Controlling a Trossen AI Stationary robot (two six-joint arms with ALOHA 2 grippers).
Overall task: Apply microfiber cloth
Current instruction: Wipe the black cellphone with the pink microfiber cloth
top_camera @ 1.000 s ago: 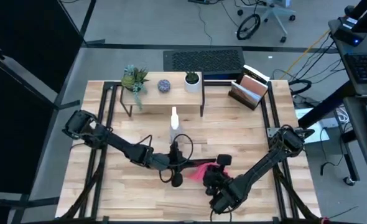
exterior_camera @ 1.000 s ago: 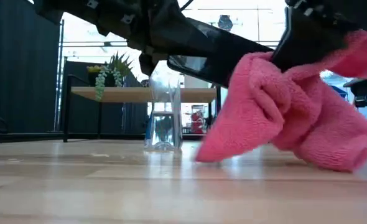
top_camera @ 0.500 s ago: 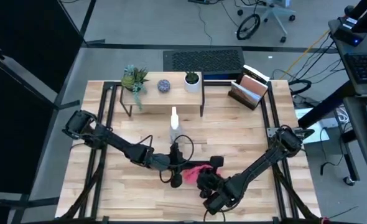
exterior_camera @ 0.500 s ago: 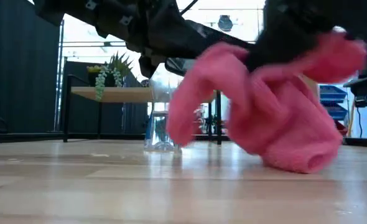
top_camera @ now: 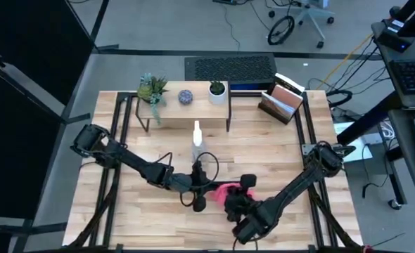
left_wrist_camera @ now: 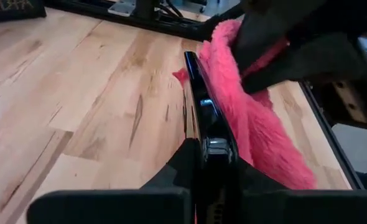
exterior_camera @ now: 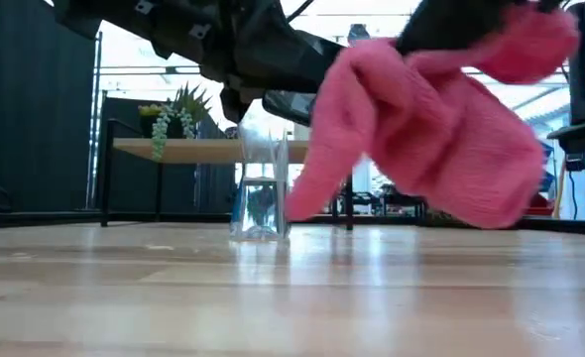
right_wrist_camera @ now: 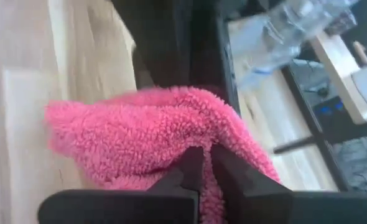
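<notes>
Moved: cloth (exterior_camera: 441,129) now hangs clear of the tabletop (exterior_camera: 273,297) in the low view; half a second ago its lower fold was touching the wood, and a second ago it sat farther out to the right tool's side.
Right tool: right tool (right_wrist_camera: 201,167) has its fingers pressed together on a pinch of the pink cloth, with the rest of the fabric bunched just ahead of it.
Left tool: left tool (left_wrist_camera: 205,163) is clamped on the edge of a black phone (left_wrist_camera: 199,99), held on its side; it has not shifted over the three moments.
Cloth position: right against the phone, draped over the face turned away from the left tool's camera, between the two tools; from above it shows as a pink patch (top_camera: 228,190) just beside the right tool.
Bottle: clear spray bottle (top_camera: 197,137) stands beyond the left tool, well apart from the cloth.
Meaning for the task: lifting the cloth off the wood and up to the phone suggests the wipe is under way or just starting, not finished.
Unclear: whether the fabric presses firmly on the glass or only brushes it.
</notes>
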